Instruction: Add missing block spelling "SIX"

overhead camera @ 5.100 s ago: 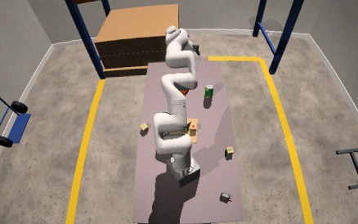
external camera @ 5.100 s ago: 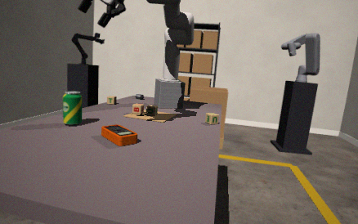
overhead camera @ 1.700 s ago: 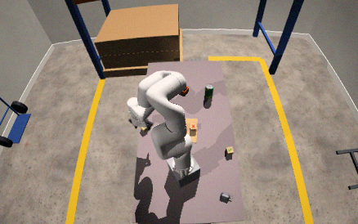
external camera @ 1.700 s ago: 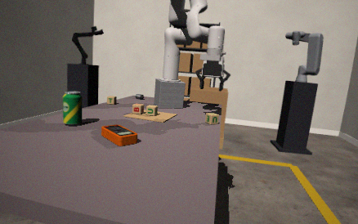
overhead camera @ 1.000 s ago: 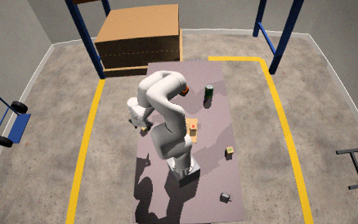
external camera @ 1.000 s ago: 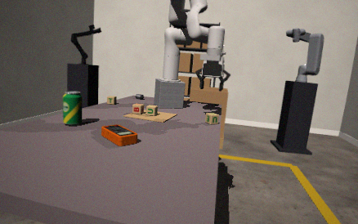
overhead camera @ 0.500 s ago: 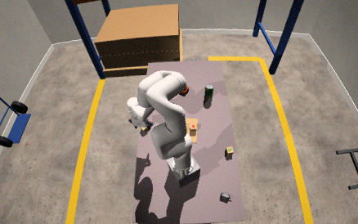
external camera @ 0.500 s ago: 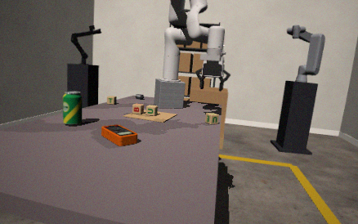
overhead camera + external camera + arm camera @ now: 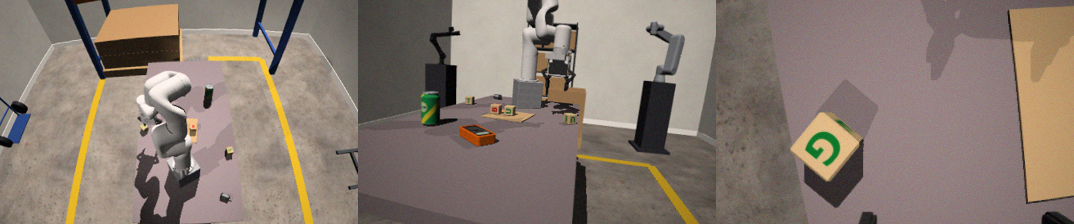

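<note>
Grey table (image 9: 212,180), white arm (image 9: 167,98) and tan mat (image 9: 1041,100), largest first.
Arm is reaching left so the gripper (image 9: 557,78), fingers spread wide and holding nothing, is hanging above the "G" block (image 9: 826,151) near the table edge, off the mat; judging by its letter, this is not the missing piece.

We read a green "G" on top of the wooden block (image 9: 825,151) lying left of the tan mat (image 9: 1046,100) near the table's edge, while the letters on the two blocks on that mat stay too blurred to read.
</note>
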Tool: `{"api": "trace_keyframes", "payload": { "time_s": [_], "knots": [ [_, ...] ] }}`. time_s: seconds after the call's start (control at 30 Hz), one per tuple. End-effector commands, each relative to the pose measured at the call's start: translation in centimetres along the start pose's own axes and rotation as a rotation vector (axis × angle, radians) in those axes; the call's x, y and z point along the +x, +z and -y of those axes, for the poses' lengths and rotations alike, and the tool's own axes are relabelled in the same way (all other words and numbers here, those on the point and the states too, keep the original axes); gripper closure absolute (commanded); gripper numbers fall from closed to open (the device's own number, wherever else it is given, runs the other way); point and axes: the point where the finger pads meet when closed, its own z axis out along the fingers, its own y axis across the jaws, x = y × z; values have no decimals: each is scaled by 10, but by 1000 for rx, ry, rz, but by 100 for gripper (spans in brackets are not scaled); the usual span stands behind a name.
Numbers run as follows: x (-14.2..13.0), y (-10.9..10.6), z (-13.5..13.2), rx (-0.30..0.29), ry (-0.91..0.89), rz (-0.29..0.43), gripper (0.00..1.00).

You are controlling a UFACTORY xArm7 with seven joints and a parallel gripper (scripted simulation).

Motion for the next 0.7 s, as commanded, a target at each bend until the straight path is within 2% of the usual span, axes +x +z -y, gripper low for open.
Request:
{"api": "trace_keyframes", "payload": {
  "time_s": [0.0, 0.03, 0.23, 0.47, 0.53, 0.67],
  "knots": [
    [22, -2, -42, 3, -10, 2, 0],
    [29, -2, -62, 1, -10, 2, 0],
    [38, -1, -119, -2, -9, 5, 0],
    [32, 0, -190, 10, -6, 11, 0],
    [32, 0, -190, 10, -6, 11, 0],
    [20, 2, -226, 26, -5, 11, 0]
  ]
}}
